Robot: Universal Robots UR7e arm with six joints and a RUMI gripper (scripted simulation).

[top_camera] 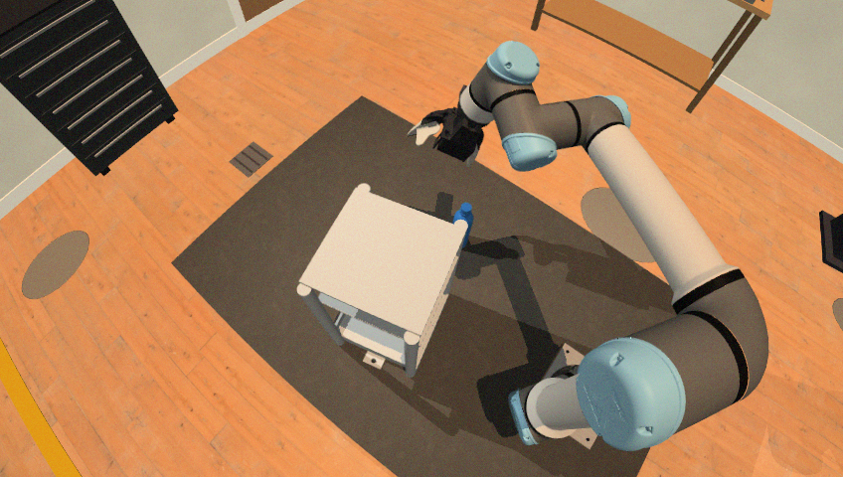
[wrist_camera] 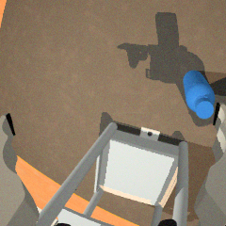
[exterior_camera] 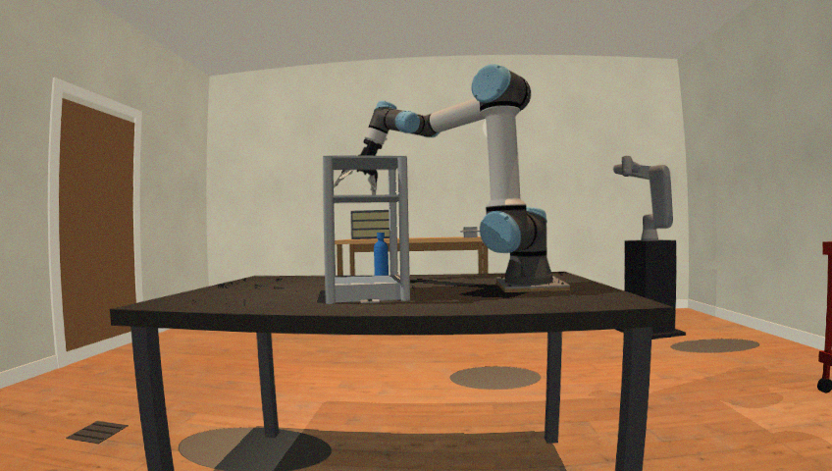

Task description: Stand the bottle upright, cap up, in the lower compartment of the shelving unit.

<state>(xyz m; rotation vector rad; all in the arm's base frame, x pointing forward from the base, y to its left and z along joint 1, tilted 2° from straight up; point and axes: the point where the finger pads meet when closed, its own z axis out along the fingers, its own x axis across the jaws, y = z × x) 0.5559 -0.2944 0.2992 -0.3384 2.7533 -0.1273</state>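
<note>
A blue bottle [top_camera: 462, 225] [exterior_camera: 380, 256] [wrist_camera: 198, 93] stands upright, cap up, on the dark table [top_camera: 265, 195] [exterior_camera: 350, 321]. It is outside the grey shelving unit [top_camera: 384, 259] [exterior_camera: 329, 233] [wrist_camera: 181, 179], just behind its back corner. In the exterior view it shows through the lower compartment. My gripper [top_camera: 440, 138] [exterior_camera: 357, 178] [wrist_camera: 112, 109] is open and empty. It hangs high over the table behind the shelf, about level with the upper compartment and pointing down. In the wrist view the bottle lies near the right finger and the shelf below centre.
The arm's base [top_camera: 568, 378] [exterior_camera: 528, 274] is bolted on the table to the right of the shelf. Off the table are a black drawer cabinet [top_camera: 77, 77], a wooden bench [top_camera: 638, 41] and a grey arm on a black pedestal [exterior_camera: 648, 198].
</note>
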